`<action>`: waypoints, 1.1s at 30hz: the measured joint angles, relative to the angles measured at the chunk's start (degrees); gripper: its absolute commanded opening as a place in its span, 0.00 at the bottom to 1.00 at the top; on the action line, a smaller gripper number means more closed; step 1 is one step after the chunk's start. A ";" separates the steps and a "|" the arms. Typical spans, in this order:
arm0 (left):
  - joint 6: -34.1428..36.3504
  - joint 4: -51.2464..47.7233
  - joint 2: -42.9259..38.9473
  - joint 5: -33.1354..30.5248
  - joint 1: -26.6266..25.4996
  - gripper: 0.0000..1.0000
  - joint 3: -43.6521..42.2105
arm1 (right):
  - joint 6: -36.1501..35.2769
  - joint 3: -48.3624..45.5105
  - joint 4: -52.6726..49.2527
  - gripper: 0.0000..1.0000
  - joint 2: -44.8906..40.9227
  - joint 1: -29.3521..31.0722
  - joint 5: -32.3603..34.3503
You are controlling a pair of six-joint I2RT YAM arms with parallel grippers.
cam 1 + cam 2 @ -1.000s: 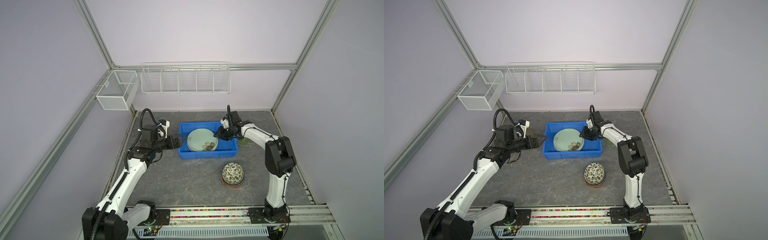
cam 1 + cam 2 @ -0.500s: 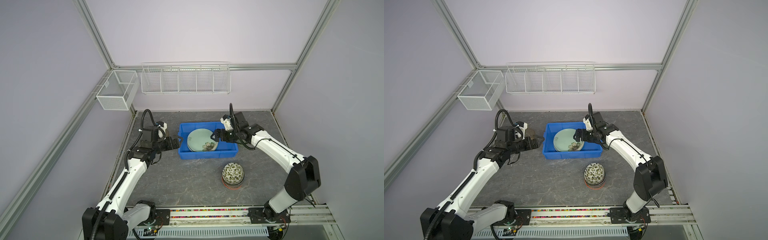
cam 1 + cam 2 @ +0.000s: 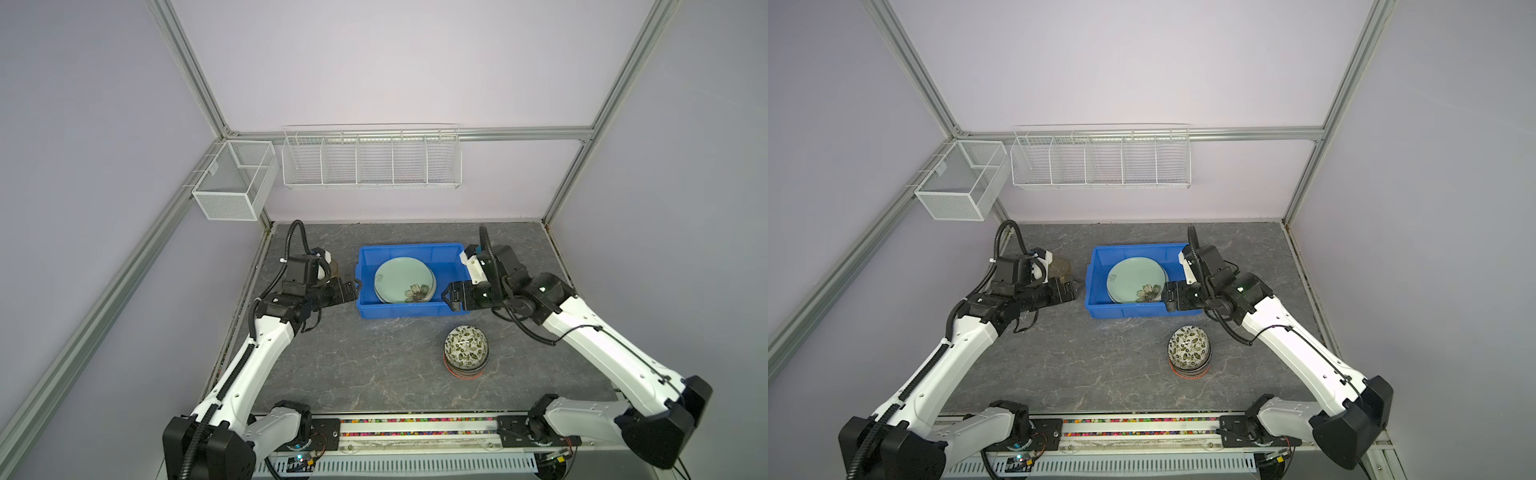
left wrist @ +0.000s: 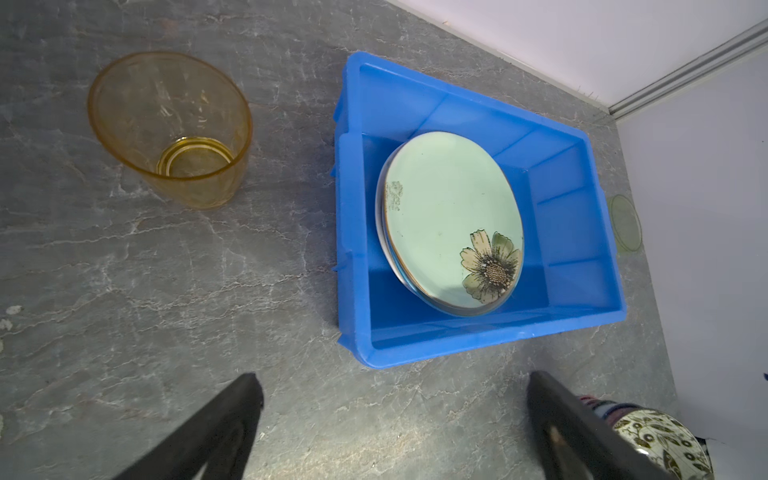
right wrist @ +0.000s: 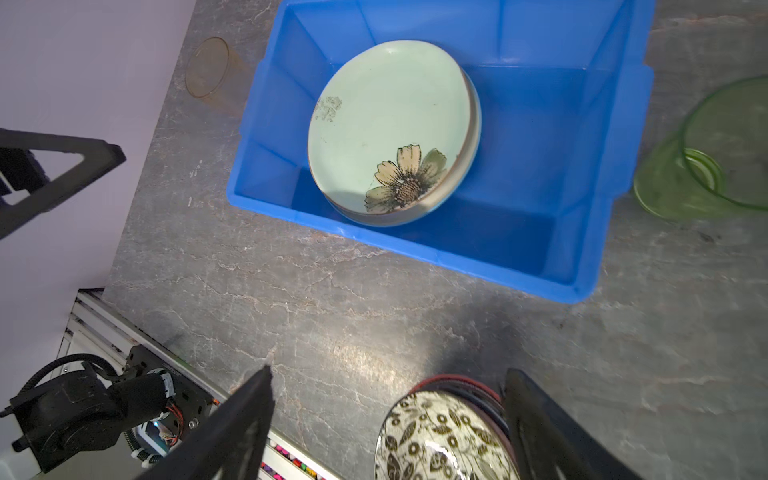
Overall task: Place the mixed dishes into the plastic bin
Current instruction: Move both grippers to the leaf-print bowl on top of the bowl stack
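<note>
The blue plastic bin (image 3: pixel 401 311) (image 3: pixel 1133 309) stands mid-table. In it lies a stack of plates, topped by a pale green plate with a flower (image 3: pixel 401 276) (image 4: pixel 449 216) (image 5: pixel 386 124). A stack of patterned bowls (image 3: pixel 465 349) (image 5: pixel 440 440) sits in front of the bin, to its right. An amber cup (image 4: pixel 170 129) (image 3: pixel 1061 268) stands left of the bin and a green cup (image 5: pixel 706 158) right of it. My left gripper (image 3: pixel 354 289) (image 4: pixel 395 386) hangs open and empty beside the bin's left wall. Above the bin's front right corner my right gripper (image 3: pixel 446 297) (image 5: pixel 386 378) is open and empty.
Two white wire baskets (image 3: pixel 235 183) (image 3: pixel 372 160) hang on the back and left walls. The grey stone tabletop (image 3: pixel 365 365) ends at a metal rail (image 3: pixel 415 432) along the front, where both arm bases sit.
My right gripper's jaws have opened and it has drawn back from the bin's right side toward its front right corner, the arm swinging out to the right. The left arm has barely moved.
</note>
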 measured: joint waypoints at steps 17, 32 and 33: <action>-8.57 3.98 2.60 5.40 -19.87 0.99 2.54 | 9.03 -6.43 -22.12 0.65 -10.80 5.66 12.50; -16.22 12.17 2.60 8.87 -22.95 0.99 -2.84 | 9.44 -7.28 -21.77 0.55 -3.32 8.55 13.57; -16.28 12.33 2.60 8.90 -22.99 0.99 -3.15 | 9.44 -7.39 -21.49 0.55 -2.86 8.57 13.57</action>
